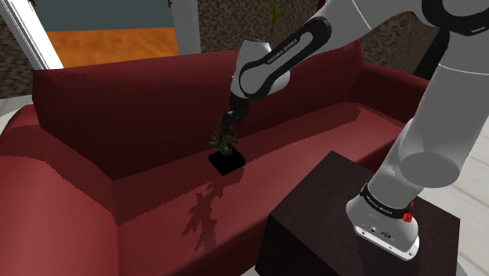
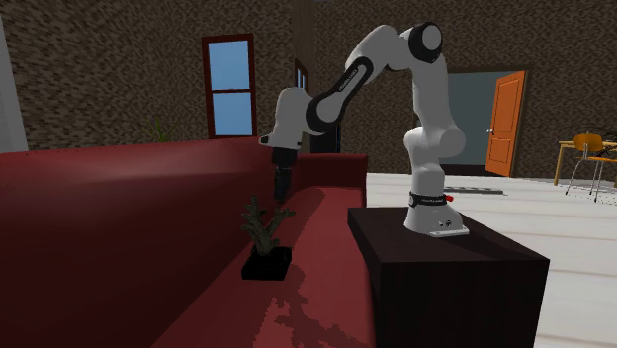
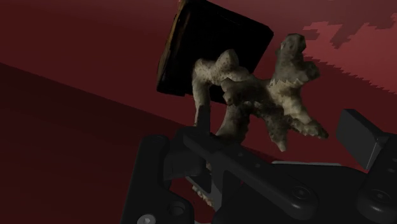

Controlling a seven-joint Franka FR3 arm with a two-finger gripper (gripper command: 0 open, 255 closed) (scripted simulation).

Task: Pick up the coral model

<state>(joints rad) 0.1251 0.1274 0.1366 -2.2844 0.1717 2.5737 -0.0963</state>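
The coral model (image 1: 222, 144) is a pale, branching piece standing upright on a square black base (image 1: 226, 162) on the red sofa's seat (image 1: 298, 149). In the second exterior view the coral model (image 2: 261, 223) rises from its base (image 2: 267, 264). My gripper (image 1: 226, 133) points down at the coral's top from just above and beside it. In the wrist view the gripper (image 3: 280, 127) is open, and the coral's branches (image 3: 273, 98) stand between its fingers. One finger (image 3: 203, 119) is close by a branch; the other finger (image 3: 357, 129) is apart from it.
The sofa's backrest (image 1: 141, 102) rises right behind the coral, and its armrest (image 1: 47, 196) lies at the shoulder view's left. The dark box stand (image 1: 329, 219) sits against the sofa's front edge. An orange door (image 2: 505, 123) and a table with a chair (image 2: 591, 158) are far off.
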